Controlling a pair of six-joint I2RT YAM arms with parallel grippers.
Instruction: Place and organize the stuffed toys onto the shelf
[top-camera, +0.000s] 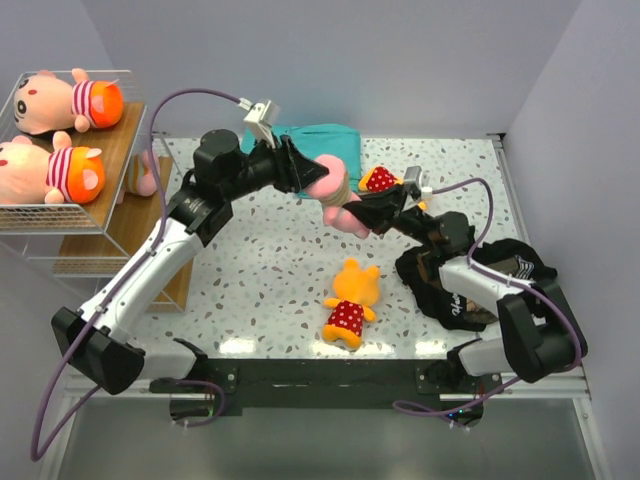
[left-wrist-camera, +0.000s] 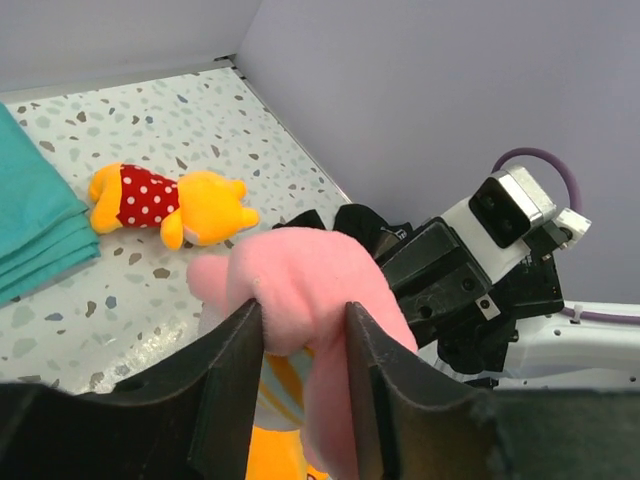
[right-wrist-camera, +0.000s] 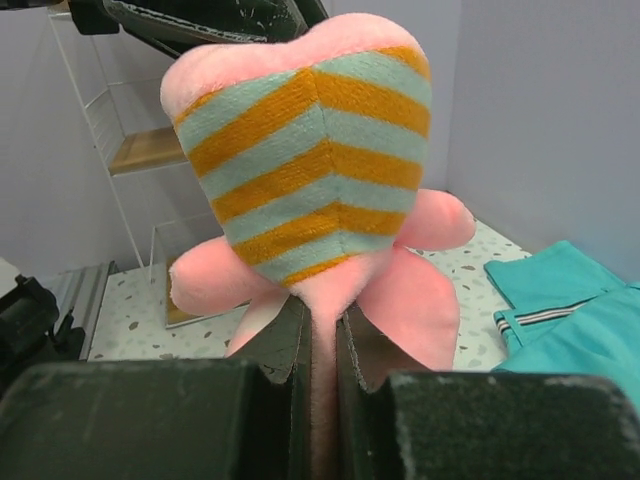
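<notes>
A pink stuffed toy (top-camera: 338, 198) in a teal and orange striped shirt hangs in the air between both arms. My left gripper (top-camera: 314, 178) is closing on its upper part, seen in the left wrist view (left-wrist-camera: 300, 280). My right gripper (top-camera: 364, 213) is shut on its lower end, pinching a thin pink fold (right-wrist-camera: 322, 330) below the shirt (right-wrist-camera: 310, 150). An orange toy in a red dotted dress (top-camera: 350, 300) lies on the table in front. A second one (top-camera: 380, 180) lies behind, also in the left wrist view (left-wrist-camera: 165, 203). Two pink toys (top-camera: 60, 100) (top-camera: 50, 172) lie on the shelf's (top-camera: 118, 150) top board.
A teal cloth (top-camera: 325, 138) lies at the back, partly under the left arm. A black garment with white lettering (top-camera: 478, 282) lies under the right arm. Another pink toy (top-camera: 146, 176) shows partly on a lower shelf board. Walls close the table at back and right.
</notes>
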